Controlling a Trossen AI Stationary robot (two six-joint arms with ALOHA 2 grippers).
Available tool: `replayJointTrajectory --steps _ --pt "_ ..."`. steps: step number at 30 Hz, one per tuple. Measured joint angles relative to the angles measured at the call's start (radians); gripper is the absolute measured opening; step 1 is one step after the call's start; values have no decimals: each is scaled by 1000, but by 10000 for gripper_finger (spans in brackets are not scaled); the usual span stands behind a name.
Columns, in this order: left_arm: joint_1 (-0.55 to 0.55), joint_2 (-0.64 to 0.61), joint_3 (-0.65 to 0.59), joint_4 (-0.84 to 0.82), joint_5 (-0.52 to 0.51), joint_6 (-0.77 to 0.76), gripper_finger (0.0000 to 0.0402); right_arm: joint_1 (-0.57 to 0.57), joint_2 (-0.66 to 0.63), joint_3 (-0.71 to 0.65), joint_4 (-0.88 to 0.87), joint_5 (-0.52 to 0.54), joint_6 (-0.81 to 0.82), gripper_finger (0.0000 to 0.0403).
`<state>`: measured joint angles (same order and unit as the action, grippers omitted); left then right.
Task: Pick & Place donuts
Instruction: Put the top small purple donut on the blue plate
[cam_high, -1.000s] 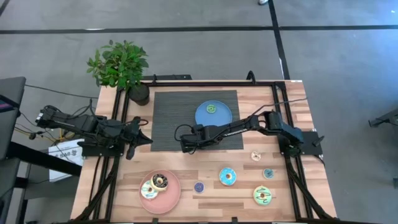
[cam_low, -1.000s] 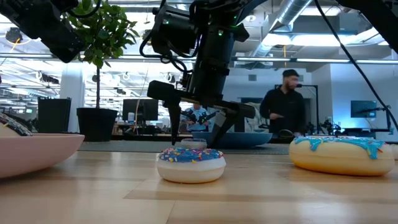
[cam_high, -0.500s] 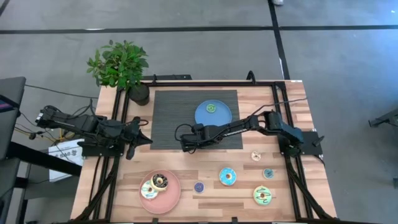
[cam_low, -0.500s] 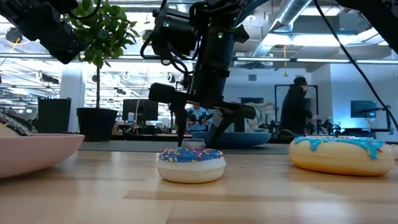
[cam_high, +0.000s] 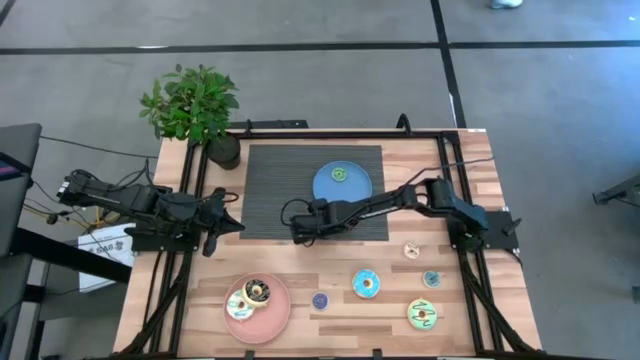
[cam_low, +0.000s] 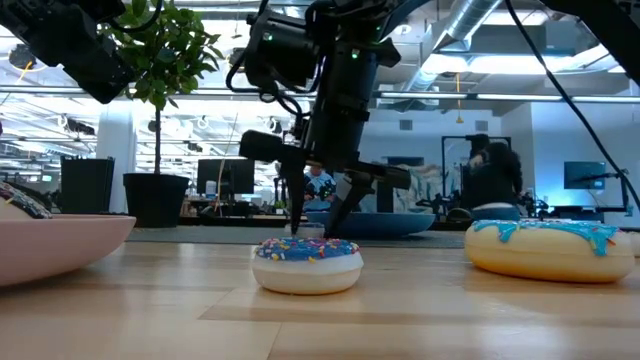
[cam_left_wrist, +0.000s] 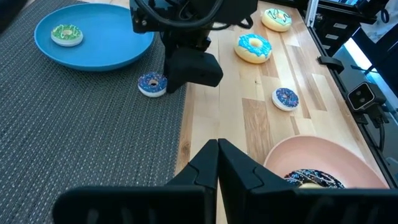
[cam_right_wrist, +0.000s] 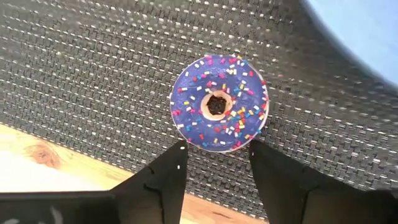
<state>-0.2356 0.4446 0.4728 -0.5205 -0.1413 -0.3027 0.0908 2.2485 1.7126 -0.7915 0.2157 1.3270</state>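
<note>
My right gripper (cam_high: 298, 228) hangs open over the dark mat. Its fingertips (cam_right_wrist: 214, 152) stand just short of a small blue sprinkled donut (cam_right_wrist: 218, 104) that lies flat on the mat (cam_left_wrist: 152, 84) and touch nothing. A small green donut (cam_high: 341, 175) lies on the blue plate (cam_high: 355, 193). The white donut (cam_high: 240, 305) and dark brown donut (cam_high: 257, 290) sit on the pink plate (cam_high: 280, 318). On the wood lie another small blue donut (cam_high: 320, 300), a large blue one (cam_high: 366, 283), a cream one (cam_high: 411, 250), a teal one (cam_high: 431, 279) and a large green one (cam_high: 422, 315). My left gripper (cam_left_wrist: 217, 155) is shut and waits at the table's left edge (cam_high: 225, 222).
A potted plant (cam_high: 195, 105) stands at the far left corner. The black frame rails (cam_high: 190, 190) run along both sides of the table. Bare wood lies between the mat and the near row of donuts. A person (cam_low: 490, 180) moves in the room behind.
In the low view my right gripper's two fingers have drawn closer together over the small blue donut on the mat, while the arm itself has stayed almost in place. The person in the background has walked toward the right.
</note>
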Motion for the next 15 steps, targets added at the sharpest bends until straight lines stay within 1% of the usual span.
replayJointTrajectory --steps 11,15 --pt "0 0 0 -5 0 -6 0 5 -4 0 1 -7 0 149" --pt "0 0 0 -5 0 -6 0 6 -4 0 22 -10 -36 159"
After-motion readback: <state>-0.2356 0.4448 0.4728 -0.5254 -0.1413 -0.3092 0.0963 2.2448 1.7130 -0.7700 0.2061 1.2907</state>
